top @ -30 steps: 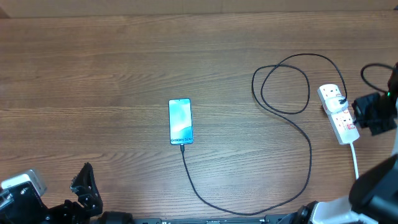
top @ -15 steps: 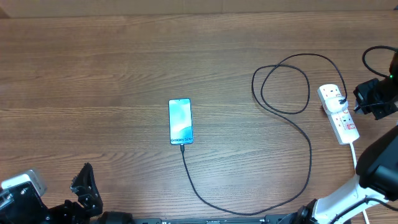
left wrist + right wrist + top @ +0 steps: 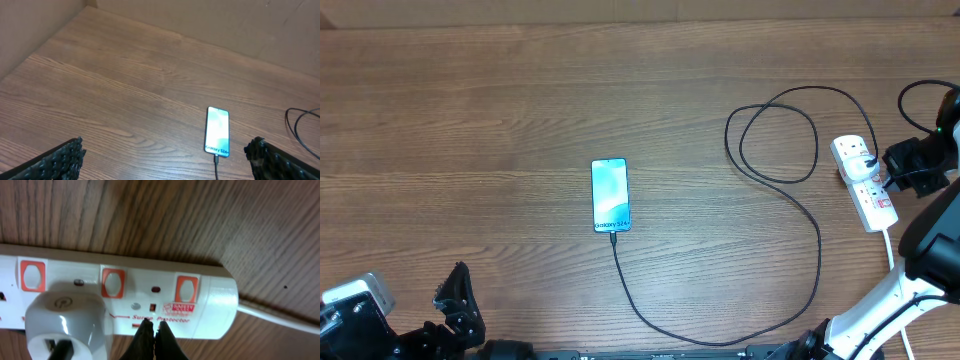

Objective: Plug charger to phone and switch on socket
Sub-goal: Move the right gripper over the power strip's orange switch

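right hand (image 3: 153, 330) pinched shut, empty, tips at socket (image 3: 215, 300) near edge; red switches (image 3: 186, 289) just beyond; strip runs crosswise to fingers.

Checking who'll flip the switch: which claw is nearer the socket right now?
Right. The right claw, shut, has its tips over the labelled end of the socket; the left claw sits open far off, on the other side of the phone.

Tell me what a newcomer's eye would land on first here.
The lit blue phone stands out at the centre, the black charger running from its near end in a wide loop to the white socket at the far right. There the right gripper, fingers shut, points at the socket's face.
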{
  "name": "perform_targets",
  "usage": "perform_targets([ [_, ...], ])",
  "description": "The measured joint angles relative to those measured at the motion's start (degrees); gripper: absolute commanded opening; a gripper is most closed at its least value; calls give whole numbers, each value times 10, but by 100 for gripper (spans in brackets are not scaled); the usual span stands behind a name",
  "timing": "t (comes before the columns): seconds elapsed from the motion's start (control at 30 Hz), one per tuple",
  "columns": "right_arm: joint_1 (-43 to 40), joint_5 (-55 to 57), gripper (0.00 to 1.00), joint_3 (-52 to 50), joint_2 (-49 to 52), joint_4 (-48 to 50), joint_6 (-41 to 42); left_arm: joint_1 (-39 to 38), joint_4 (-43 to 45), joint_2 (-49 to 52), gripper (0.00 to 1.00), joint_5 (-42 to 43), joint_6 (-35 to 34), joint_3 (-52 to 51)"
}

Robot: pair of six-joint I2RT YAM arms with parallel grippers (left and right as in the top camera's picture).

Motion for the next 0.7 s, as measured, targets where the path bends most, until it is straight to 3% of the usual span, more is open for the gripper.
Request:
perform_targets([
  [0.7, 0, -9, 4, 0, 3, 30, 0, 5, 0, -46, 100, 0, 0, 0],
])
